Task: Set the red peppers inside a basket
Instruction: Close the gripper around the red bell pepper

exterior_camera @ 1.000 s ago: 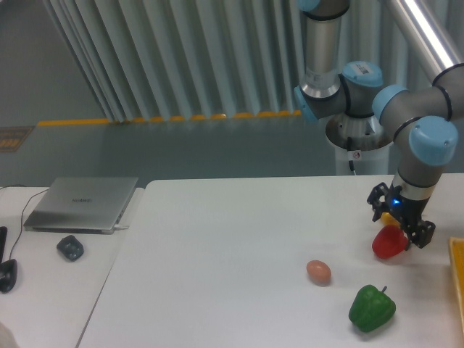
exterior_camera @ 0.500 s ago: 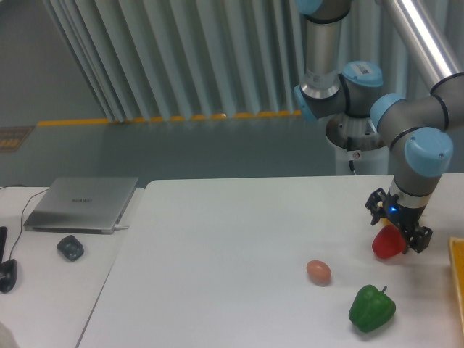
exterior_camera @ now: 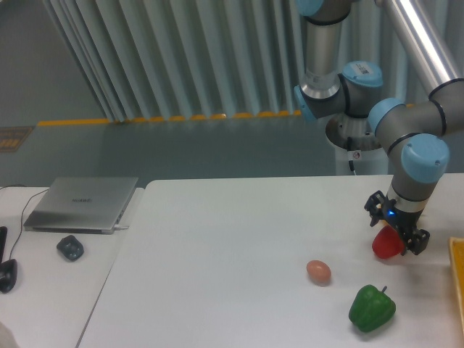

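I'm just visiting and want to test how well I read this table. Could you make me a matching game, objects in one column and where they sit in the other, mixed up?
Things:
1. red pepper
2. green pepper
3. egg
4. laptop

Places:
A. closed, on the side table at far left
B. between the robot's fingers
C. nearest the front edge, right side
D. alone on the white table, left of both peppers

Pairs: 1-B, 2-C, 3-D, 4-A
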{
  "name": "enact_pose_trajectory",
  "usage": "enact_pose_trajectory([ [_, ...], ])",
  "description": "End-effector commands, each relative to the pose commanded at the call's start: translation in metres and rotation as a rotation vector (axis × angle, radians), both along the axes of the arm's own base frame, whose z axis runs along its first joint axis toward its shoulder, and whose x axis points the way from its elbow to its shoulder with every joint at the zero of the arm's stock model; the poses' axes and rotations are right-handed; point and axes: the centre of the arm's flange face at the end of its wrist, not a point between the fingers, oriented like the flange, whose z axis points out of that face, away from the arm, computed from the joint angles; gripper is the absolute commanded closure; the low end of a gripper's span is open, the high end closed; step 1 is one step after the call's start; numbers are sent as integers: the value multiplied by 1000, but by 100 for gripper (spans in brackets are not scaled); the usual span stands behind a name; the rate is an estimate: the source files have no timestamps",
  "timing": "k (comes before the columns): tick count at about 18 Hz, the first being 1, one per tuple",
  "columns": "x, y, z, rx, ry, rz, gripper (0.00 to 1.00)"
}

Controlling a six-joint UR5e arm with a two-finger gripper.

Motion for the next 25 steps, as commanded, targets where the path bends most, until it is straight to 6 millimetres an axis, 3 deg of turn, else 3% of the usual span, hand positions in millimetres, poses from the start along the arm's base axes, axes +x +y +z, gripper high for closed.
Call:
enact_pose_trajectory([
  [6, 1, -1, -3, -2, -2, 0, 3],
  [9, 0, -2, -3, -16, 9, -3, 21],
  [11, 2, -1, -1, -40, 34, -19, 39],
  [16, 1, 1, 6, -35, 46, -22, 50],
  [21, -3, 4, 23, -19, 65, -25, 57],
  [25, -15, 11, 79, 22, 109, -29, 57],
])
